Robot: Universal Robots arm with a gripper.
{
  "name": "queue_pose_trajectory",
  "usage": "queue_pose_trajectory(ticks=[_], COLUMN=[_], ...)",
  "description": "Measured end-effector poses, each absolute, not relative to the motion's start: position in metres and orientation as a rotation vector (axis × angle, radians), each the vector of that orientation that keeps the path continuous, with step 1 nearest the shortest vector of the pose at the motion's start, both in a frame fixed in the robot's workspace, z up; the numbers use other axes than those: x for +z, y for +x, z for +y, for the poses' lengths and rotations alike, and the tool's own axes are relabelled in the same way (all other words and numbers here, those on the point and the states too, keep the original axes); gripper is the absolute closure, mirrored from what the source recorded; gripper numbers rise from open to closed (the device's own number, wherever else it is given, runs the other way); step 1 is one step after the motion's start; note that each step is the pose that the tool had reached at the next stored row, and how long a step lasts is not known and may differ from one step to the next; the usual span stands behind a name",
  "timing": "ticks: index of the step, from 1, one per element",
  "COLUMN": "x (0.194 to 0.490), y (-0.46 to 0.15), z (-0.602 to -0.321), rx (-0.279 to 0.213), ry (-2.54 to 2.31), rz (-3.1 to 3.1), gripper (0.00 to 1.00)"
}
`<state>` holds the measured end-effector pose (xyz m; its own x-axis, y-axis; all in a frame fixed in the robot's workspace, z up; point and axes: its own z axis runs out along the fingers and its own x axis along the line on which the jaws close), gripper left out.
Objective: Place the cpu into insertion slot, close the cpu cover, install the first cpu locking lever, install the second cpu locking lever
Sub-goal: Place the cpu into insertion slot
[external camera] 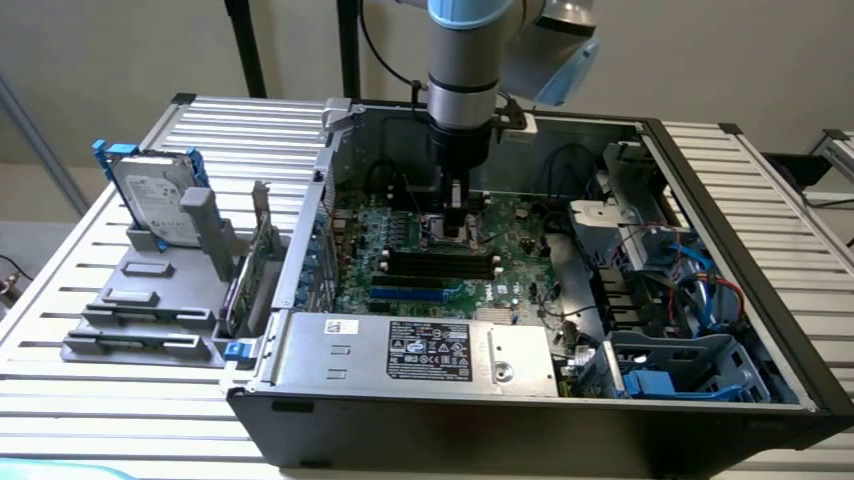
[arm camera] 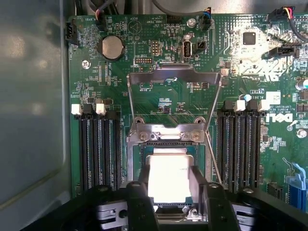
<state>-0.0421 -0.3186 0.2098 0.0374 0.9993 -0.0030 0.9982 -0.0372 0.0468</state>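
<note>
"Wrist view first: where is the cpu?"

"The cpu (arm camera: 168,163) lies bright face up within the rim of the slot (arm camera: 131,159), as far as I can see. That puts it at the middle of the board (arm camera: 120,96), between the two banks of memory slots (arm camera: 98,149). My gripper (arm camera: 171,180) is low over it."

"Gripping it, or free of it?"

"I cannot tell; the contact is not plain."

"And the cover?"

"The cover (arm camera: 175,73) is swung open. It stands off the slot on the side toward the coin cell (arm camera: 111,46), hinged at the slot's rim, and the board shows through its window. A thin wire lever (arm camera: 213,159) runs slanting just beside the slot, between it and one memory bank."

"What about the exterior view?"

"My arm (external camera: 461,60) comes straight down into the open case (external camera: 534,440), to the middle of the board. The case lies on its side on the slatted table (external camera: 80,400), near the table's edge closest to that camera. A grey power supply (external camera: 414,350) sits inside the case along its near wall. A hard drive (external camera: 150,195) stands in a grey rack (external camera: 147,300) on the table, toward the exterior view's left, apart from the case."
</note>
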Motion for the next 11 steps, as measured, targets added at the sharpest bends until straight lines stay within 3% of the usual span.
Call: queue_pose_trajectory(ticks=[3,7,11], x=[0.211,0.212,0.213], y=[-0.045,-0.055,-0.071], z=[-0.319,-0.319,-0.320], rx=[0.047,0.048,0.048], ry=[2.236,2.237,2.237], rz=[2.155,2.155,2.155], gripper=[0.64,0.88,0.89])
